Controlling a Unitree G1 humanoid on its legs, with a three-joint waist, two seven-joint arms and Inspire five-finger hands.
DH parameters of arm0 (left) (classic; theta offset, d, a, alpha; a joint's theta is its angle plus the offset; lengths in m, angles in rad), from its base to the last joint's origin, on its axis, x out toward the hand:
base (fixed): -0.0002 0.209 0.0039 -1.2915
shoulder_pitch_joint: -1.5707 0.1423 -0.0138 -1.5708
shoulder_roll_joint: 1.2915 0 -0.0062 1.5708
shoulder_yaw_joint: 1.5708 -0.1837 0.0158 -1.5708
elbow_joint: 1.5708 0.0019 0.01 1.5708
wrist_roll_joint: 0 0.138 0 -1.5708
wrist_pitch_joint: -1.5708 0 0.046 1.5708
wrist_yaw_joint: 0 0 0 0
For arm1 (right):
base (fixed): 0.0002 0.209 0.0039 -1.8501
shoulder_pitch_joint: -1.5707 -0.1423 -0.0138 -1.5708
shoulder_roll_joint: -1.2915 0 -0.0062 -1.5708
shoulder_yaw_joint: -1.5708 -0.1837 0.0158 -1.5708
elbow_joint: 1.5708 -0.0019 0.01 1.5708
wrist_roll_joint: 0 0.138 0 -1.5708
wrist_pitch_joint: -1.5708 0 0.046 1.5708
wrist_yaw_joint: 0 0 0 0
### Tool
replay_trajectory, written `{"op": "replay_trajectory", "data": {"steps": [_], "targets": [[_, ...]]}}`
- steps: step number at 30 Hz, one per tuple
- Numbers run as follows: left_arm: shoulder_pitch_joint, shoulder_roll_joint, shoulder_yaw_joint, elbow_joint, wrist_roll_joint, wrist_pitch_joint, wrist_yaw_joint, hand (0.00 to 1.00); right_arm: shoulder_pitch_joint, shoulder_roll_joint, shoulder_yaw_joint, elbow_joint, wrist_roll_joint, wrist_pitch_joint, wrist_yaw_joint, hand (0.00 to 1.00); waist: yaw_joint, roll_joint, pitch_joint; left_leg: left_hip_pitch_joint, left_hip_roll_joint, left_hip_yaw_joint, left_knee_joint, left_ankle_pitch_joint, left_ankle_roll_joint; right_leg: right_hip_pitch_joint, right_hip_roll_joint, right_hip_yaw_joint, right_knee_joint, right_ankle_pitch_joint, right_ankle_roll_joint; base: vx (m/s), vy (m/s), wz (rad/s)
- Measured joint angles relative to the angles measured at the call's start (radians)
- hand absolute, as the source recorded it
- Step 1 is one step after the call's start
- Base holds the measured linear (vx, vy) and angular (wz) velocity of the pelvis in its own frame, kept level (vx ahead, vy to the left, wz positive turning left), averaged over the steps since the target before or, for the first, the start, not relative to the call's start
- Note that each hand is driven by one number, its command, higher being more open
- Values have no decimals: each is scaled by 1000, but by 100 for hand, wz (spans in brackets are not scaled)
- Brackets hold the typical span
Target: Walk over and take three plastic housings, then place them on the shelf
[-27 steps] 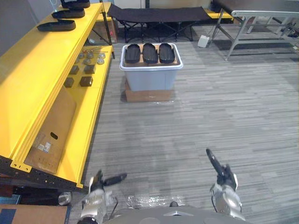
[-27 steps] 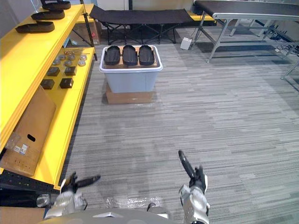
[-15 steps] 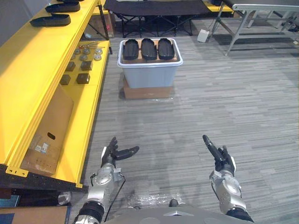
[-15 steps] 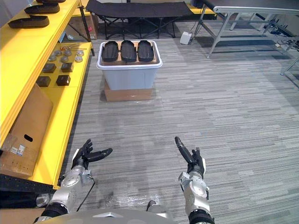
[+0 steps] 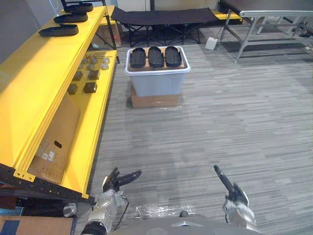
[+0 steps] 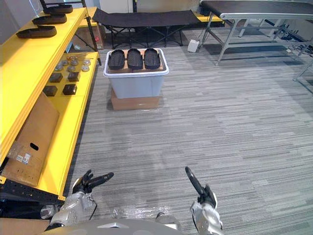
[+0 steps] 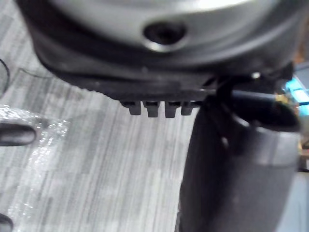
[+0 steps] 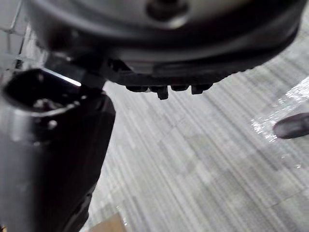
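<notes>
Six plastic housings (image 5: 156, 56) in total: three in a row on one bin (image 5: 156, 82), well ahead of the left hand (image 5: 110, 184) and right hand (image 5: 236, 196), and three on the yellow shelf (image 5: 34, 73), ahead and left of the left hand. Four dark blocks (image 5: 90, 87). Several cardboard boxes (image 5: 155, 101).

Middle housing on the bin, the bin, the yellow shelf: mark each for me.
middle housing (image 5: 156, 56), left eye view, on its dark centre.
bin (image 5: 159, 84), left eye view, on its grey front wall.
yellow shelf (image 5: 46, 73), left eye view, on a bare stretch of its top board.
</notes>
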Motion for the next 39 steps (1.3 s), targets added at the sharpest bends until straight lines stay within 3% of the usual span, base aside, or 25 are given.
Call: {"op": "replay_trajectory", "data": {"steps": [11,14,15,16,17,18,21,23,26,28,29,30,31,32,33,34,35,36,39], "targets": [[47,-1,18,38,2,-92,-12,100,5,19,-25,32,-6,-59,37,100,8,-22,-23,16,-22,11,-72,33,23,-5,-7,4,-21,23,8,-30,15,-1],[44,-7,12,38,2,-90,-6,100,-10,32,-39,32,-5,-58,36,100,6,-29,-14,3,-25,26,-39,-1,40,-87,-40,18,154,-52,28,25,67,-16],[41,-10,7,39,2,-89,-2,100,-14,40,-45,34,0,-56,34,100,8,-31,-5,-9,-14,33,-4,-36,62,-179,-60,13,338,-69,35,-2,82,-19],[39,-9,7,39,2,-89,-1,100,-17,45,-46,34,2,-56,35,100,9,-25,-1,-9,-10,35,9,-47,68,-221,-74,9,431,-68,35,-2,103,-9],[35,-3,4,41,1,-89,1,100,-17,57,-46,37,4,-56,38,100,2,-36,28,10,-7,26,36,-60,86,-290,-109,-1,596,-75,37,26,72,9],[34,-2,3,45,2,-89,5,100,-11,63,-46,46,4,-55,42,100,-3,-36,39,19,-5,25,48,-71,91,-302,-119,-5,627,-90,18,74,82,19],[31,5,6,53,1,-89,7,100,30,83,-46,73,-5,-49,63,100,-2,-45,41,19,15,3,104,-105,58,-329,-114,-7,498,-111,19,186,46,22],[28,4,7,53,1,-89,7,100,33,89,-46,95,-46,-44,70,100,-11,-41,44,23,32,-10,120,-121,33,-330,-86,12,322,-86,45,317,-47,21],[28,15,16,52,-2,-89,7,100,52,92,-50,111,-87,-43,98,100,-14,-44,49,55,64,-21,147,-169,-28,-315,-68,26,185,-40,45,299,-153,14],[29,31,17,51,-2,-90,5,100,66,92,-60,118,-87,-44,117,100,-13,-53,49,84,92,-32,195,-246,-66,-299,-66,51,188,-39,35,272,-241,11],[29,32,18,52,-3,-90,5,100,65,89,-62,120,-88,-44,122,100,-13,-45,49,89,111,-31,214,-272,-77,-305,-55,46,219,-10,24,341,-353,11],[36,25,17,49,-4,-91,4,100,74,74,-63,122,-101,-44,136,100,-21,-3,22,85,187,-29,248,-303,-117,-327,-1,29,289,-7,16,375,-354,14],[38,25,18,45,-4,-94,2,100,77,65,-63,122,-119,-46,140,100,-22,2,7,76,210,-32,292,-312,-136,-325,21,17,299,-6,10,569,-497,13],[17,11,28,40,-12,-98,-6,100,53,40,-62,144,-150,-46,151,100,-17,22,25,-52,284,-32,574,-274,-112,-309,57,7,309,-40,-55,437,-356,-1],[14,1,29,40,-13,-97,-9,100,44,27,-58,145,-162,-47,151,100,-13,27,32,-109,314,-29,697,-226,-79,-285,71,10,289,-44,-66,520,-427,-9],[9,-23,34,37,-30,-95,-14,100,28,-2,-48,144,-164,-51,151,100,-12,35,64,-194,366,-28,907,-193,-66,-217,98,11,248,-42,-108,348,-275,-9],[7,-35,39,35,-43,-93,-18,100,18,-13,-49,145,-164,-51,151,100,-12,47,76,-216,375,-31,963,-201,-73,-176,106,13,232,-46,-119,430,-291,-18],[7,-48,39,30,-51,-93,-35,100,10,-24,-54,144,-163,-63,151,100,0,32,90,-254,358,-27,985,-208,-75,-118,107,18,205,-57,-134,431,-237,-27],[14,-61,36,-42,-51,-97,-92,100,-23,-28,-71,122,-162,-115,148,100,15,22,99,-317,253,11,780,-218,-76,-25,105,47,112,-56,-132,420,-174,-31]]}}
